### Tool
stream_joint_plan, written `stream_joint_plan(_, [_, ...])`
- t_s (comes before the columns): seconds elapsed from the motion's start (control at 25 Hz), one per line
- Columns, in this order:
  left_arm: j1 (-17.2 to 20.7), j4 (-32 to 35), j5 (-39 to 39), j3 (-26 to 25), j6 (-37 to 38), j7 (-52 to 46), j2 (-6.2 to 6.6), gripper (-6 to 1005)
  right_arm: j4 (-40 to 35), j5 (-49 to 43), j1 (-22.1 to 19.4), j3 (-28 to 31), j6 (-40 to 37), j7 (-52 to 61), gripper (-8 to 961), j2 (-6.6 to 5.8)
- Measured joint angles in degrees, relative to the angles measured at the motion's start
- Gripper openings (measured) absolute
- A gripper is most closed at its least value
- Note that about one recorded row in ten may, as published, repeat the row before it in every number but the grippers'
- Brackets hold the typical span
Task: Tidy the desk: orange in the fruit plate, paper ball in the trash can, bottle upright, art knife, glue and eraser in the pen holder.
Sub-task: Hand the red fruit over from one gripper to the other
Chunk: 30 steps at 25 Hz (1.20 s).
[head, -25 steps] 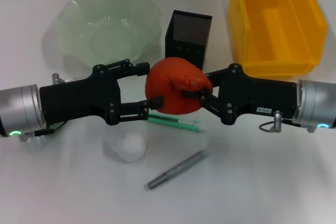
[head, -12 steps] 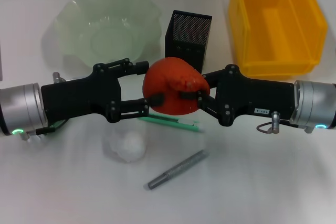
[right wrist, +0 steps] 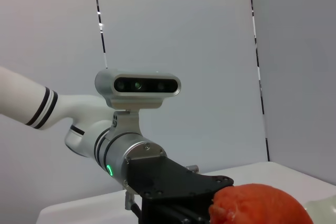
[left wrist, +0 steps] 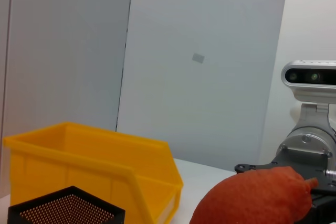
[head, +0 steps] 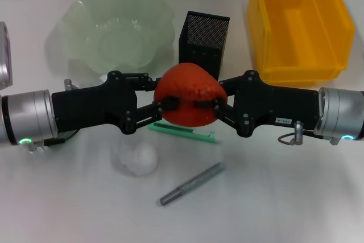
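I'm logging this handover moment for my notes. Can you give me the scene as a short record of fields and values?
orange: held above the table, between both grippers
left gripper: closing on the orange from its side
right gripper: closed on the orange from the opposite side
fruit plate: green, behind the left arm, nothing in it
pen holder: black mesh, behind the orange
paper ball: on the table, in front of the left gripper
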Motion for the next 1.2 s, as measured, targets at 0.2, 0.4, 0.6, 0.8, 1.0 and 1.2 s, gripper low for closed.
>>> stream_joint_plan(0.2, [-0.37,0.01,0.03,0.04,0.00,-1.02,0.00,362,0.00,-0.08,0.03,0.00,0.08,0.11,47,-0.01])
stream_joint_plan(0.4, [-0.67,0.02,0.03,0.05,0.00,-1.91,0.00,334,-0.09,-0.17,0.12,-0.83,0.27,0.38,67,-0.09])
stream_joint_plan(0.6, [-0.87,0.02,0.01,0.05,0.00,-2.37,0.00,303,-0.26,-0.17,0.14,-1.38,0.56,0.56,86,-0.10])
stream_joint_plan(0.8, [-0.92,0.02,-0.03,0.05,0.00,-2.53,0.00,269,-0.53,-0.07,-0.37,-1.40,0.63,0.56,169,-0.09])
stream_joint_plan(1.0, [-1.18,-0.05,-0.27,0.05,0.03,-3.02,-0.10,233,-0.64,0.00,-0.72,-0.84,0.70,0.46,425,-0.11])
stream_joint_plan(1.2, [-1.18,-0.07,-0.33,0.05,0.08,-3.24,-0.09,191,-0.84,0.01,-1.06,-1.11,0.70,-0.07,568,-0.21])
